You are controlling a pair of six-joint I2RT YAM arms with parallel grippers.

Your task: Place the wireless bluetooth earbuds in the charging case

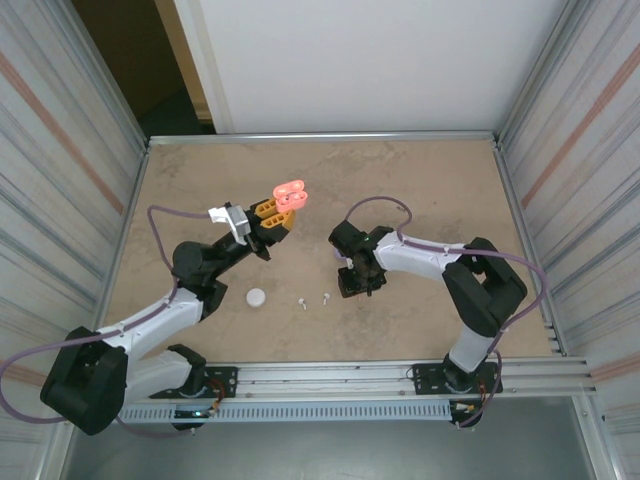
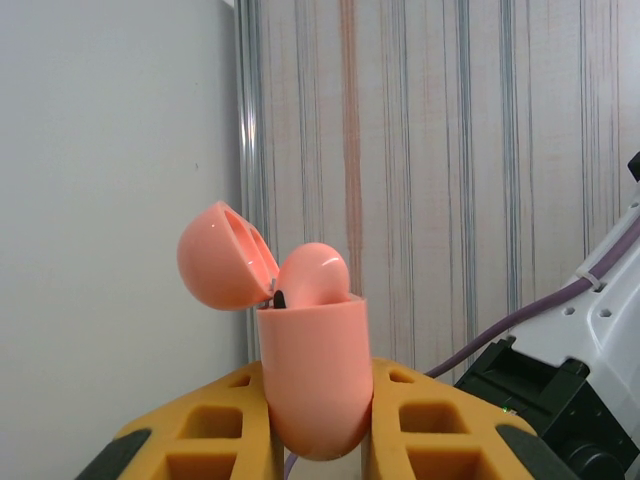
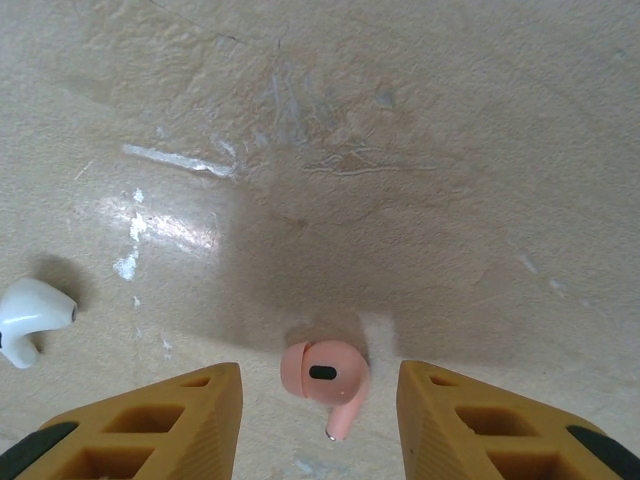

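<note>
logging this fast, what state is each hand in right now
Left hand: closed on the coral-pink charging case, lid open.
Right hand: open, straddling a coral-pink earbud, not gripping it.

Colleague: What kind of place are you driving in?

Me: A robotics lab test cell, I'd say, not a home or a shop. I see a bare, scuffed tan table (image 1: 420,180) boxed in by a striped wall (image 1: 50,150) at 9 o'clock and its twin wall (image 1: 590,150) at 3 o'clock.

Colleague: What else says lab?

Me: My left arm (image 1: 170,310) and right arm (image 1: 470,290) are bolted to a slotted aluminium rail (image 1: 380,385) at 6 o'clock, with a purple cable (image 2: 520,320) looping loose. At 12 o'clock stands a plain white panel (image 1: 370,60) with a dark gap (image 1: 130,60) at 11 o'clock beside it.
</note>
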